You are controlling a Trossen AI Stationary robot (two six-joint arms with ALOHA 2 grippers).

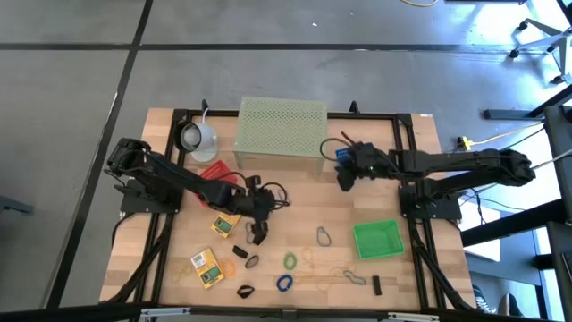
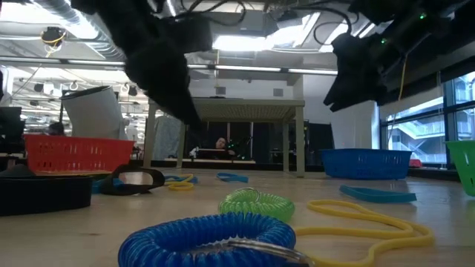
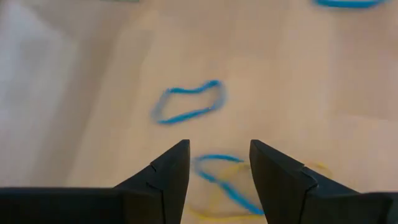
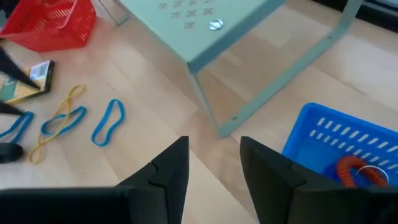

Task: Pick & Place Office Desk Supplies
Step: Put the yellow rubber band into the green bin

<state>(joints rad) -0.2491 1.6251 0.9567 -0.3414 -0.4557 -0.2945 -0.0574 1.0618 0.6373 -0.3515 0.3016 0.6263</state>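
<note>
Left gripper (image 1: 256, 234): centre-left of the high view over the wooden surface (image 1: 295, 192), fingers apart, nothing between them; in its wrist view a blue band (image 3: 189, 102) lies on the wood ahead.
Right gripper (image 1: 342, 179): upper centre-right of the high view, just beside the pale green perforated stand (image 1: 281, 128), fingers apart and empty.
Supplies: scattered across the lower half of the high view, among them a blue coil (image 1: 284, 283), a green coil (image 1: 290, 260) and yellow packets (image 1: 206, 266).
Bins: green basket (image 1: 378, 240) at right; red basket (image 1: 214, 173) at left; blue basket (image 4: 345, 144) with a red coil (image 4: 354, 170) inside.
</note>
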